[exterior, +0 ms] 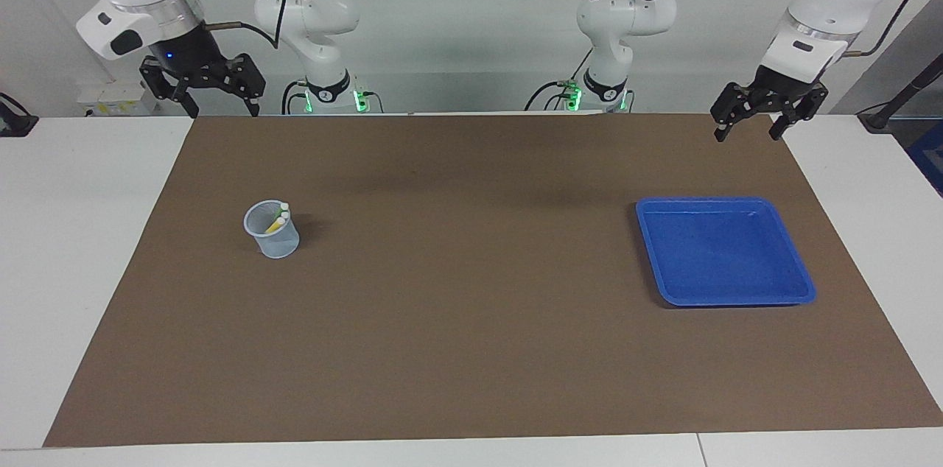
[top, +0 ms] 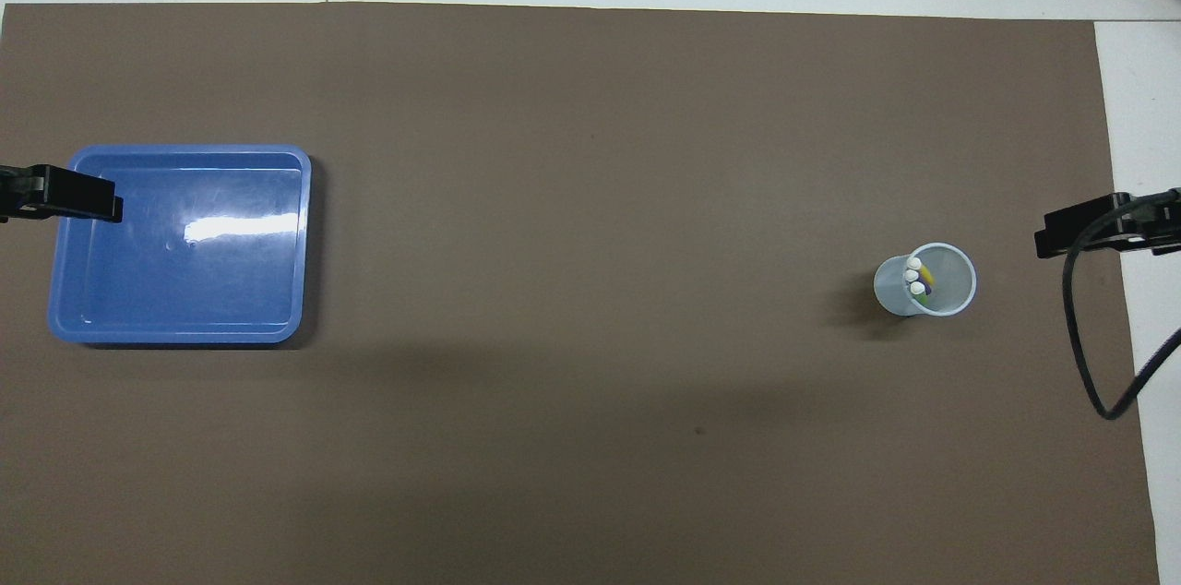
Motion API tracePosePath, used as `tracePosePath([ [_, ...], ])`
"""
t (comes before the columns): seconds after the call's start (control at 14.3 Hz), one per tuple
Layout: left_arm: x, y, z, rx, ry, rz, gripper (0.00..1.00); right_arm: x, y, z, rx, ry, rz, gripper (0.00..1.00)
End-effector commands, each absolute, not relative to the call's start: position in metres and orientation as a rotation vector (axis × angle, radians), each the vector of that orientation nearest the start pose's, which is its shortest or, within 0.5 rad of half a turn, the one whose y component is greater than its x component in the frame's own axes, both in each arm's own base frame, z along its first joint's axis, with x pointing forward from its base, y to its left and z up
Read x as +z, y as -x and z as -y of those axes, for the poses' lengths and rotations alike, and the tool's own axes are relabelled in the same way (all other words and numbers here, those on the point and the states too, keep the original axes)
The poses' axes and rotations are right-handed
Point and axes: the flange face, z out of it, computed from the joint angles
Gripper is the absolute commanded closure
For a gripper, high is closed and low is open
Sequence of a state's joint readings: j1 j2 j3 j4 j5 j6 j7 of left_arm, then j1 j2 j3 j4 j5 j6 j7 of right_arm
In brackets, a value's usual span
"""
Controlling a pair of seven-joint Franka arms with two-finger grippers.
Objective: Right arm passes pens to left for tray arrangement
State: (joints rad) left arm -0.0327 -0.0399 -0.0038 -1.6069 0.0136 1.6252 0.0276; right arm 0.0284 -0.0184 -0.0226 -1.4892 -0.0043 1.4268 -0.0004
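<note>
In the facing view, the right gripper (exterior: 221, 107) hangs in the upper left of the frame, over the edge of the brown mat (exterior: 471, 349) nearest the robots, its fingers spread wide and holding nothing. The left gripper (exterior: 748, 130) hangs in the upper right, over the mat's corner, also spread wide and empty. Both arms wait. The pens (exterior: 278, 219) stand together in a pale-blue mesh cup (exterior: 272, 239) at centre left of the frame, their whitish ends up. The tray (exterior: 667, 261) lies flat at centre right, with nothing in it, well apart from the cup.

In the overhead view, the tray (top: 277, 244) sits at the left of the frame with the left gripper's tip (top: 74, 195) showing over its rim. The cup (top: 960, 290) with the pens (top: 918, 278) sits at the right, near the right gripper's tip (top: 1075, 232) at the frame's right edge.
</note>
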Motion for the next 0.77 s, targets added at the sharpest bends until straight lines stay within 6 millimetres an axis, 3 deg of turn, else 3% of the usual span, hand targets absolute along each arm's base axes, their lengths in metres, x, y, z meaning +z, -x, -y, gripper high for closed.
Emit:
tracePosePath([
  [0.0,0.6399,-0.5473,0.0213,-0.103,3.134,-0.104,0.0,0.6638,-0.5338,-0.0024,0.075,3.155,-0.02,0.0],
  [0.7,0.6378,-0.5468,0.0196,-0.096,3.135,-0.101,0.0,0.6708,-0.5255,-0.0027,0.055,3.144,0.004,0.0],
])
